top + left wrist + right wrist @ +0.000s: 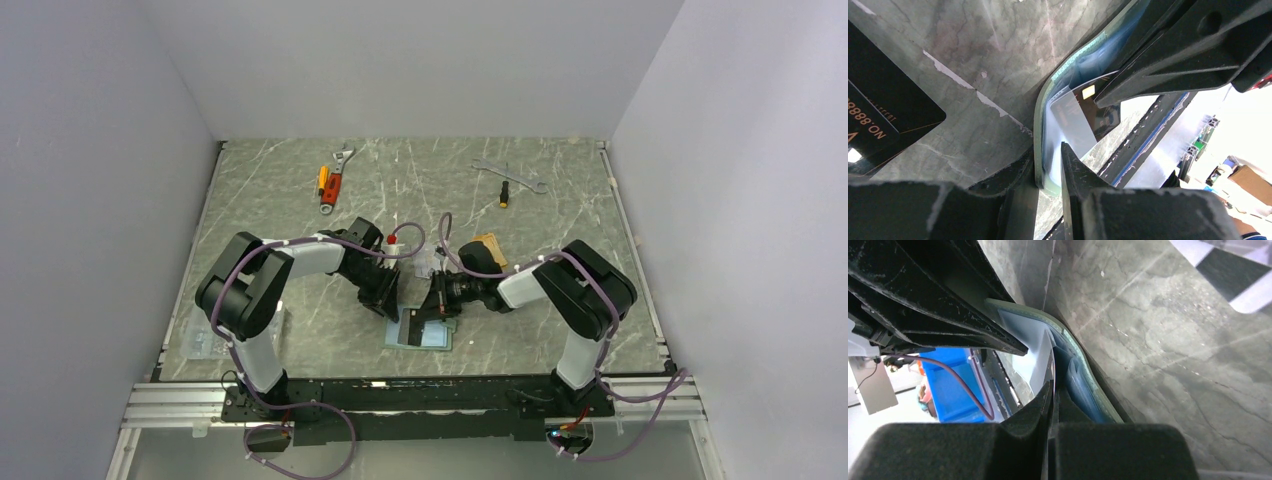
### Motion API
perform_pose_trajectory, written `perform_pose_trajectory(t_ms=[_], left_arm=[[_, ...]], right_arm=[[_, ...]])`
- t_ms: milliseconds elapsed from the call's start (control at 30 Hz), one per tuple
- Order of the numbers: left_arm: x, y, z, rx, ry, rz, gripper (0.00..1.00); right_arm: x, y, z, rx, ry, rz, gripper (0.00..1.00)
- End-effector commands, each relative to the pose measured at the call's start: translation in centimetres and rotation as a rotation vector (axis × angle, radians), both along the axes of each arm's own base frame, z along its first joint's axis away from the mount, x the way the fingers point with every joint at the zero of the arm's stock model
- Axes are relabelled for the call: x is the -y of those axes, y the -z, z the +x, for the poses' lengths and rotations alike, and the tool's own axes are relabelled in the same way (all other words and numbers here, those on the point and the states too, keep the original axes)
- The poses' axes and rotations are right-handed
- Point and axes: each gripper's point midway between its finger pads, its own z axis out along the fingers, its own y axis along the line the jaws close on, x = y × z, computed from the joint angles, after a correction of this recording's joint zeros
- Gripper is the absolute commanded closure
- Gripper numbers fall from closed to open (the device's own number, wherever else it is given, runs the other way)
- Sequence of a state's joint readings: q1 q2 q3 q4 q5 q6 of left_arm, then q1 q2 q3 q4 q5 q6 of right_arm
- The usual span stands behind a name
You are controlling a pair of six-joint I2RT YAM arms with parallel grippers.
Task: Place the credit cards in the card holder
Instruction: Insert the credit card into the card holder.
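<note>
Closest of all, the left gripper (1045,161) has its jaws narrowed onto one edge of the card holder (1040,117), pinching the sage-green rim between them with the pale blue-green inside facing up. Opposite it, the right gripper (1051,390) has its jaws pressed together on a thin credit card (1101,113) held edge-on. This dark card carries a gold chip, and its far end sits just inside the open mouth of the card holder (1075,372). Whether it has gone fully into a pocket cannot be told. The two grippers are close together, facing each other across the holder.

Just left of the holder in the left wrist view, a black card (890,107) with orange-gold numbers lies flat on the table (560,230), close to the holder but not touching it.

From above, the card holder (432,337) lies spread open near the middle of the near edge, with the left gripper (386,296) on its left side and the right gripper (436,303) above its middle. An orange-gold card (490,247) lies a little farther back, to the right, beside the right arm. Well apart, by the far edge, an orange-handled wrench (336,178) lies on the left. A plain steel wrench (508,172) lies on the right, with a small screwdriver (504,195) just beside it.
</note>
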State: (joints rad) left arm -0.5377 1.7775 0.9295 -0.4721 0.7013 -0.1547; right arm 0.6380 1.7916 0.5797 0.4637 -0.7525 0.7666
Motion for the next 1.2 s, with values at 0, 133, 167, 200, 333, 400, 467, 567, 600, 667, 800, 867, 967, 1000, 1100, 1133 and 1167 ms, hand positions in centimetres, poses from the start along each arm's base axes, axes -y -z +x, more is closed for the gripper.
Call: perform_pose_trajectory(t_ms=[0, 133, 167, 200, 333, 400, 467, 567, 600, 667, 800, 867, 967, 1000, 1100, 1133, 1167], left_arm=[[0.0, -0.3, 0.4, 0.031, -0.003, -0.005, 0.73], [0.0, -0.4, 0.5, 0.018, -0.012, -0.017, 0.75], [0.0, -0.4, 0.5, 0.014, -0.013, -0.020, 0.75], [0.0, -0.4, 0.5, 0.008, -0.015, -0.023, 0.74], [-0.1, -0.4, 0.6, 0.011, -0.017, -0.022, 0.75], [-0.2, -0.5, 0.6, 0.016, -0.020, -0.021, 0.86], [-0.4, -0.5, 0.7, 0.021, -0.022, -0.019, 1.00], [-0.5, -0.3, 0.7, 0.023, -0.026, -0.013, 1.00], [-0.6, -0.3, 0.7, 0.022, -0.028, -0.009, 1.00], [-0.6, -0.3, 0.8, 0.024, -0.029, -0.009, 1.00], [-0.6, -0.3, 0.7, 0.020, -0.028, -0.010, 1.00], [-0.5, -0.2, 0.7, 0.019, -0.028, -0.010, 1.00], [-0.6, -0.3, 0.7, 0.021, -0.028, -0.012, 1.00], [-0.6, -0.3, 0.8, 0.023, -0.029, -0.013, 1.00], [-0.5, -0.5, 0.8, 0.025, -0.027, -0.015, 0.97], [-0.5, -0.5, 0.8, 0.027, -0.026, -0.014, 0.96], [-0.5, -0.5, 0.9, 0.028, -0.027, -0.014, 0.95]], right_arm=[[0.8, 2.4, 1.1, 0.060, 0.071, -0.162, 0.98], [1.4, 1.9, 1.4, 0.091, 0.113, -0.193, 0.72], [1.5, 1.6, 1.5, 0.101, 0.119, -0.197, 0.66], [1.5, 1.4, 1.5, 0.110, 0.125, -0.201, 0.62], [1.6, 1.3, 1.5, 0.113, 0.131, -0.208, 0.47], [1.8, 1.1, 1.6, 0.120, 0.140, -0.217, 0.39], [2.1, 1.0, 1.7, 0.129, 0.145, -0.237, 0.34], [2.8, 0.8, 1.9, 0.143, 0.166, -0.280, 0.32], [3.1, 0.6, 2.1, 0.150, 0.176, -0.292, 0.32], [3.7, 0.3, 1.9, 0.163, 0.191, -0.323, 0.32], [3.7, -1.3, 1.5, 0.210, 0.200, -0.313, 0.44], [3.4, -1.5, 1.0, 0.225, 0.183, -0.312, 0.59], [2.6, -1.6, 0.1, 0.247, 0.137, -0.299, 0.93], [2.3, -1.6, -0.1, 0.251, 0.119, -0.293, 0.98], [2.0, -1.2, -0.2, 0.252, 0.098, -0.306, 1.00], [1.9, -1.0, -0.3, 0.248, 0.093, -0.312, 1.00], [1.9, -0.9, -0.4, 0.247, 0.091, -0.316, 1.00]])
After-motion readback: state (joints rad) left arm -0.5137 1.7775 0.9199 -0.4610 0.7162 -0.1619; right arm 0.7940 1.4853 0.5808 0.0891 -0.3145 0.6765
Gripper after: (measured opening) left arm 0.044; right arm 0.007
